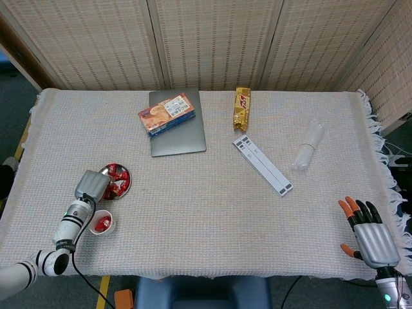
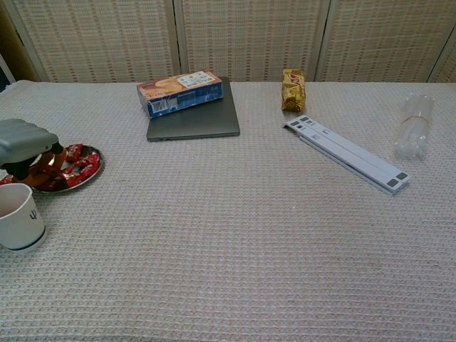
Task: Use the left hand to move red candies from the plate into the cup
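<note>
The small metal plate (image 1: 127,187) of red candies (image 1: 116,172) lies at the table's left, also seen in the chest view as plate (image 2: 91,169) with candies (image 2: 80,160). My left hand (image 1: 92,185) is down at the plate's left side; in the chest view the left hand (image 2: 25,139) has its fingers (image 2: 54,157) curled down, pinching a red candy at the pile. The white cup (image 1: 102,222), with red candies inside, stands just in front of the plate, and shows as cup (image 2: 18,216) in the chest view. My right hand (image 1: 367,232) hovers open at the front right.
A biscuit box (image 1: 166,114) lies on a grey laptop (image 1: 178,135) at the back. A gold snack pack (image 1: 241,108), a white folded stand (image 1: 262,165) and a clear plastic bottle (image 1: 308,145) sit to the right. The cloth's front edge is close to the cup.
</note>
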Motion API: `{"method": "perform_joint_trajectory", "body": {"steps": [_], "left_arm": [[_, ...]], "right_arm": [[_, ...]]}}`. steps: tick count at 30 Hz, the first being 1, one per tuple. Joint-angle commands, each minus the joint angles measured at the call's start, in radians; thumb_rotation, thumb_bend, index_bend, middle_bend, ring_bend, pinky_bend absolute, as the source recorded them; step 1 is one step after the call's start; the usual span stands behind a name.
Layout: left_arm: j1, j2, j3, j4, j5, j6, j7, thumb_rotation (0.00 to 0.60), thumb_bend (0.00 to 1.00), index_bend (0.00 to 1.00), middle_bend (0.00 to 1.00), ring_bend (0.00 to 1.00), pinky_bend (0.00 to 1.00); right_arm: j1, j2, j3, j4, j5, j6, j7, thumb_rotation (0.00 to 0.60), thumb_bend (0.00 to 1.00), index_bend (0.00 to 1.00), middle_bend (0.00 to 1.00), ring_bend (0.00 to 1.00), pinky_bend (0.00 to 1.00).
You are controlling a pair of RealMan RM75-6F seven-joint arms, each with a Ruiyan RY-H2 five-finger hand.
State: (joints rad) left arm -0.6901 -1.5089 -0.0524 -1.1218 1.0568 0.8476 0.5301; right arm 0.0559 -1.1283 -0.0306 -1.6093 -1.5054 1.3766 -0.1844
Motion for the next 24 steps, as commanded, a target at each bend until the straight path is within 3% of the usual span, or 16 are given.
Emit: {"method": "perform_joint_trajectory", "body": {"steps": [1,10,14,21,24], "left_arm": [[0.002,0.003,-0.004,-0.004,0.001,0.003,-0.007,0.600,0.55,0.69,0.69,0.61,1.00],[0.026,0.064,-0.013,-0.102,0.067,0.086,-0.051,0.600,0.66,0.74,0.73,0.64,1.00],[0.060,0.136,-0.011,-0.219,0.131,0.159,-0.109,0.600,0.66,0.75,0.75,0.65,1.00],[0.154,0.280,0.051,-0.424,0.256,0.283,-0.185,0.600,0.66,0.75,0.75,0.65,1.00],[0.193,0.298,0.086,-0.441,0.299,0.322,-0.190,0.600,0.66,0.75,0.75,0.65,1.00]], "right_arm": [[0.000,0.000,0.000,-0.001,0.001,-0.001,0.000,0.600,0.06,0.00,0.00,0.00,0.00],[0.000,0.001,-0.002,-0.002,-0.004,0.000,0.000,0.600,0.06,0.00,0.00,0.00,0.00],[-0.003,0.004,-0.005,-0.004,-0.012,0.009,0.005,0.600,0.06,0.00,0.00,0.00,0.00],[-0.003,0.007,-0.010,-0.005,-0.023,0.007,0.013,0.600,0.06,0.00,0.00,0.00,0.00],[-0.004,0.010,-0.013,-0.005,-0.031,0.011,0.018,0.600,0.06,0.00,0.00,0.00,0.00]]}}
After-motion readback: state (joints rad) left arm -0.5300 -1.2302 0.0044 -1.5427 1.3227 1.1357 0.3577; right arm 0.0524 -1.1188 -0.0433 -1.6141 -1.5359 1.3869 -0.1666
